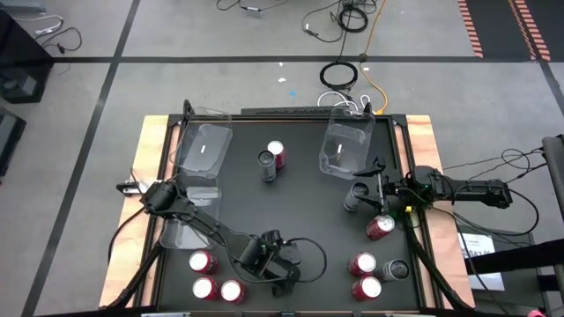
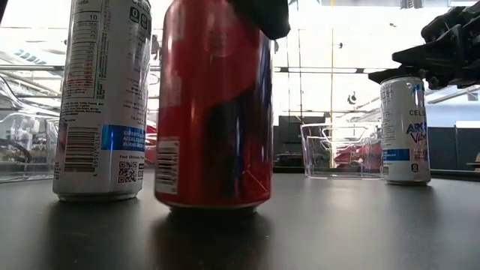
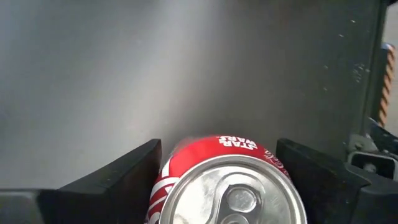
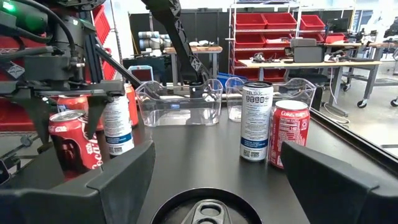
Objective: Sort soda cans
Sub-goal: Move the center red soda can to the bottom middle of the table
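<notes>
A red soda can [image 3: 230, 180] stands upright near the middle of the table's front edge, its base on the table [image 2: 214, 105]. My left gripper [image 1: 282, 275] is over it and hides it in the high view; its fingers sit on either side of the can [image 3: 217, 146]. My right gripper [image 1: 374, 187] waits open at the table's right side with nothing between its fingers [image 4: 214, 155]. Other red soda cans stand at the front left [image 1: 205, 288] and front right [image 1: 362, 263]. A red and dark pair [image 1: 271, 157] stands toward the far middle. My left gripper pinches the red can's side wall [image 3: 163, 177] near its silvery top between its two fingers [image 3: 134, 177], one on each side. The fingers come from above, slanting down from the table's left. The can stays upright with its base on the table.
Clear bins stand at the far left [image 1: 204, 148], far right [image 1: 345, 145] and left [image 1: 181, 231]. A dark can [image 1: 355, 195] and a red can [image 1: 381, 227] sit close to my right gripper. A silvery can [image 2: 101, 97] stands right beside the held can.
</notes>
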Tool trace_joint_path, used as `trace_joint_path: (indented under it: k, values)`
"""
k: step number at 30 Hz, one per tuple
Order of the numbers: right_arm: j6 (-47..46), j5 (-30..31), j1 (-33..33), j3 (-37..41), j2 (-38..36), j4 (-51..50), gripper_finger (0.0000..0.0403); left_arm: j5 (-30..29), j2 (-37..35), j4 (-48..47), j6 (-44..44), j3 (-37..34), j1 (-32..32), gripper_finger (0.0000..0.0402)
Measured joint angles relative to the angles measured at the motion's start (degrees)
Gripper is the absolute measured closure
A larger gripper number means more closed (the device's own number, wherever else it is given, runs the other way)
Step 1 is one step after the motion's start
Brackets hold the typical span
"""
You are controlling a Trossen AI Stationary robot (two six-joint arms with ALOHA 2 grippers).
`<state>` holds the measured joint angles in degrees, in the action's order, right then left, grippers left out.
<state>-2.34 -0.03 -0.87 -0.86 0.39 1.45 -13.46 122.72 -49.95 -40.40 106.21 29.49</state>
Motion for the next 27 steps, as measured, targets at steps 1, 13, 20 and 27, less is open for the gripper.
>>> trace_joint_path:
  k: [1, 13, 20, 27]
  values:
    - [0.0, 0.0, 0.0, 0.0, 0.0, 0.0, 0.0064, -0.3, 0.0, -0.1, 0.2, 0.0, 0.0, 0.0070]
    - [0.0, 0.0, 0.0, 0.0, 0.0, 0.0, 0.0064, 0.8, 0.0, -0.3, 0.3, 0.3, -0.3, 0.0029]
    - [0.0, 0.0, 0.0, 0.0, 0.0, 0.0, 0.0064, 1.5, -0.1, -0.6, 0.9, 5.5, -1.3, 0.0028]
    - [0.0, 0.0, 0.0, 0.0, 0.0, 0.0, 0.0064, 1.4, -0.1, -4.7, 5.0, 12.0, -3.6, 0.0028]
